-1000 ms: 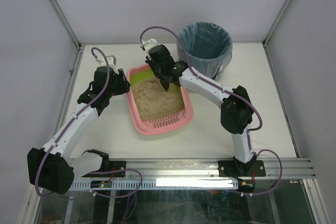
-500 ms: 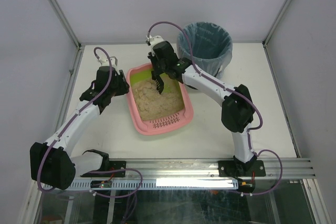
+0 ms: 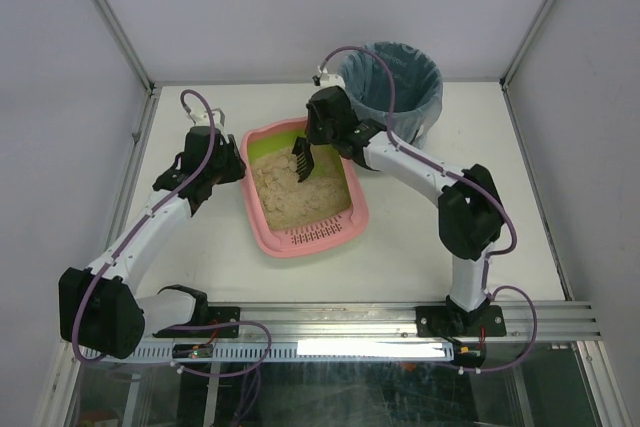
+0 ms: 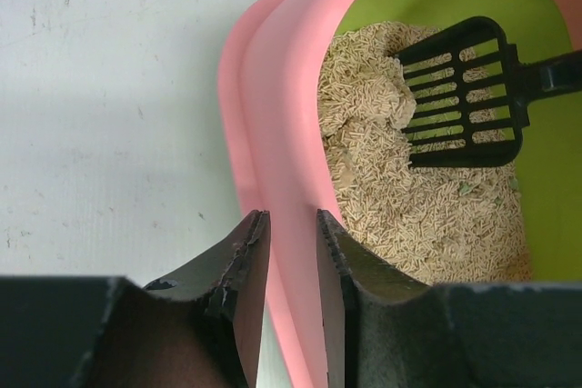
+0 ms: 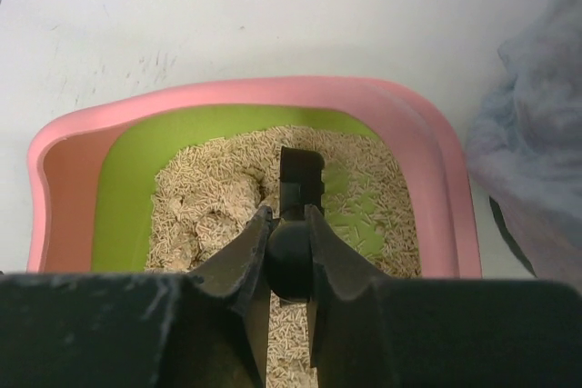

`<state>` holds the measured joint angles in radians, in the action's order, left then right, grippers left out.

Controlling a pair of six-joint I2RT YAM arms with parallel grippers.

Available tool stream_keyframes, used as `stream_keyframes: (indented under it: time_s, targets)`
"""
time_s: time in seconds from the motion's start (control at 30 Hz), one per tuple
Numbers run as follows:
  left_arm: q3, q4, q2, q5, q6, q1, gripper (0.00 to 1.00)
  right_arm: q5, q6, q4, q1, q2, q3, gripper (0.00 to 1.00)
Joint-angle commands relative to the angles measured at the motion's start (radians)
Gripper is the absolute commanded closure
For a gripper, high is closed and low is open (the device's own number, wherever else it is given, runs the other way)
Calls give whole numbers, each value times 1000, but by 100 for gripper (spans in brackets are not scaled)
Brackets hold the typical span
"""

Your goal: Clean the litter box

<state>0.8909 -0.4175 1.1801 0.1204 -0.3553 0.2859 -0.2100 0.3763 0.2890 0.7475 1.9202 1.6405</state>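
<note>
Scooping looks to be at an early or middle stage, with nothing visibly finished. The litter box (image 3: pixel 312 238) sits on the white table (image 3: pixel 220 267), and the beige litter (image 3: pixel 300 197) inside it is uneven. Lumps lie near its far end, best seen from the right wrist (image 5: pixel 223 211).

The right gripper (image 3: pixel 316 140) is clamped on the handle of the black slotted scoop (image 3: pixel 302 160). The scoop's head hangs over the far end of the litter box. From the left wrist the scoop (image 4: pixel 464 93) appears to carry no load, since litter shows through its slots.

The left gripper (image 3: pixel 234 169) is at the litter box's left wall. Its jaws close on the pink rim (image 4: pixel 286 179), one finger outside and one inside, which I judge to be steadying the tray.

What is left, as I read it, is lifting the lumps, sifting them and carrying them to the blue-lined bin (image 3: pixel 432 87). The bin stands just beyond the litter box's far right corner. Whether it holds any waste yet cannot be told.

Little stands in the way. The litter box's raised far wall and the bin's rim must be cleared, and the right arm's cable loops above that same corner.
</note>
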Motion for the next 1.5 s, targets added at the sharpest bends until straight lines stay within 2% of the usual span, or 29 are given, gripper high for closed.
stream_keyframes:
  time_s: [0.0, 0.13, 0.3, 0.53, 0.93, 1.13, 1.47]
  targets:
    - [26, 12, 19, -30, 1, -12, 72, 27, 157, -13, 9, -82, -102, 100]
    - [29, 11, 29, -40, 3, -12, 73, 26, 222, -38, 9, -121, -172, 100]
    - [32, 10, 42, -53, 6, -12, 75, 37, 328, -157, 10, -182, -328, 100]
    - [34, 8, 56, -59, 7, -13, 76, 73, 424, -283, 17, -221, -458, 100]
    - [42, 2, 71, -72, 10, -13, 79, -32, 493, -342, 38, -344, -570, 100]
    - [42, 1, 73, -73, 10, -12, 80, -42, 493, -379, 34, -421, -607, 100]
    - [42, 1, 64, -72, 9, -13, 80, -59, 595, -439, 31, -513, -708, 100]
